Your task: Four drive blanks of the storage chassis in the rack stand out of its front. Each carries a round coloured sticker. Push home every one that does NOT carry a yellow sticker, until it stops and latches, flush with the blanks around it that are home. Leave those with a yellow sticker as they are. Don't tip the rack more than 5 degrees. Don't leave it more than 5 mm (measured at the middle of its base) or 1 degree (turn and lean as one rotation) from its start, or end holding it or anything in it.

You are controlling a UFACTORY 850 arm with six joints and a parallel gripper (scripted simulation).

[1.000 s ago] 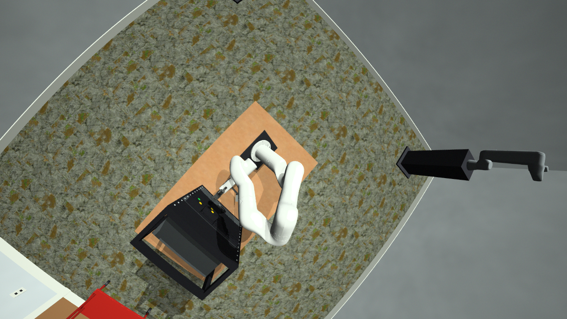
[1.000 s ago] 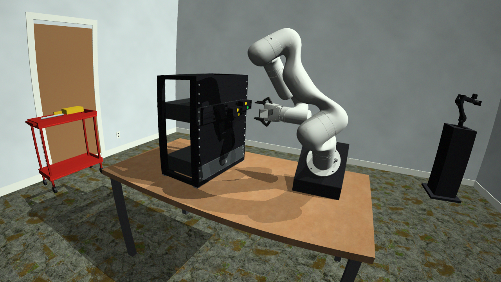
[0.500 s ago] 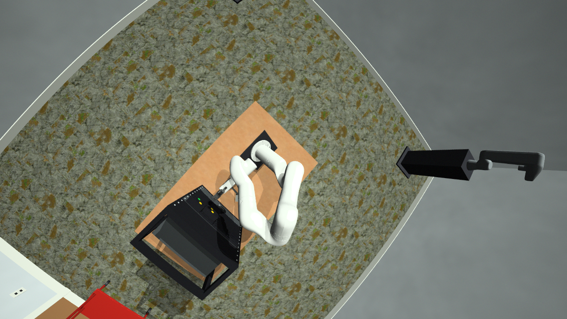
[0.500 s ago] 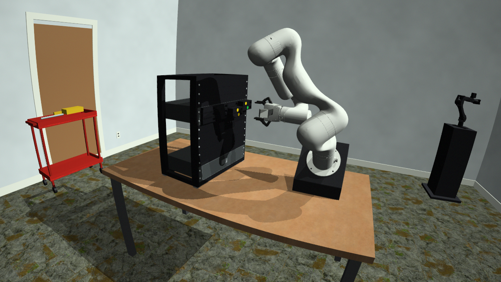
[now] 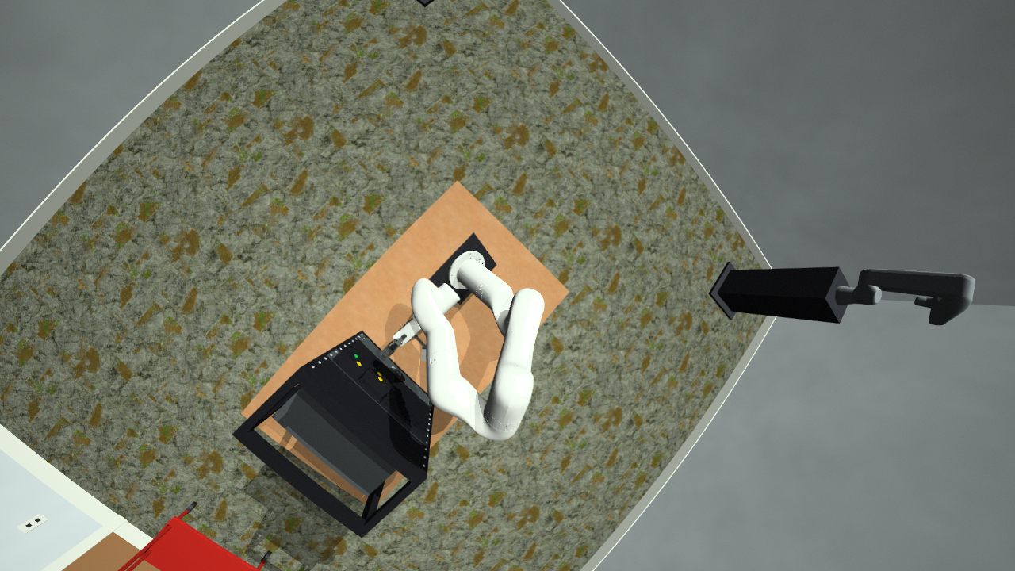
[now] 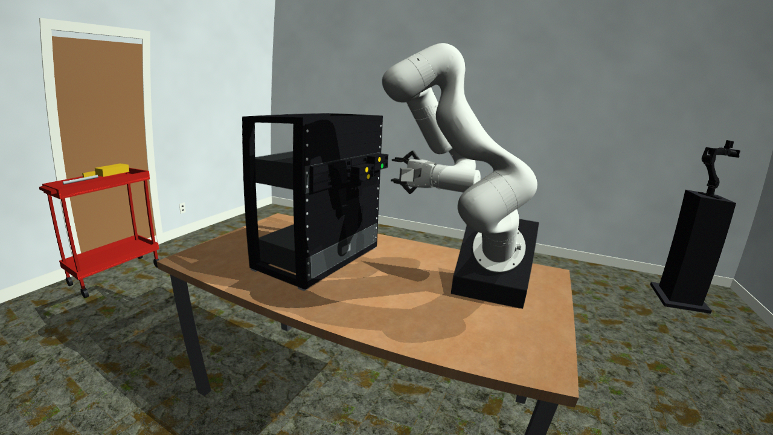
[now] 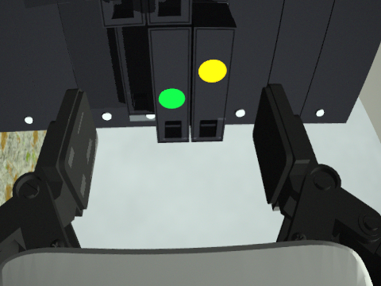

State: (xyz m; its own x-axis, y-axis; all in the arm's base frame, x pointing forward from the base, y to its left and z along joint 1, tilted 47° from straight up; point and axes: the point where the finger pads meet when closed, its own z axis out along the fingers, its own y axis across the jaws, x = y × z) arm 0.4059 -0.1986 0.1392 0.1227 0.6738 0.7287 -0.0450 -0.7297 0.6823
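The black rack [image 6: 324,135] [image 5: 333,426] stands on the table [image 6: 378,324] [image 5: 453,212]. In the wrist view, a blank with a green sticker [image 7: 171,98] [image 6: 381,165] [image 5: 355,355] stands out of the chassis front. Right beside it a blank with a yellow sticker [image 7: 212,70] [image 6: 380,159] also stands out. Another yellow-sticker blank [image 6: 366,170] shows farther along the row. My gripper [image 7: 174,110] [image 6: 395,170] [image 5: 390,346] is open and empty. It faces the chassis front a short way off and is centred roughly on the green-sticker blank, touching nothing.
The arm's black base [image 6: 491,281] sits on the table right of the rack. A red cart [image 6: 97,178] [image 5: 184,546] stands by the door at the left. A black pedestal with a camera arm [image 6: 697,243] [image 5: 780,292] stands on the floor at the far right.
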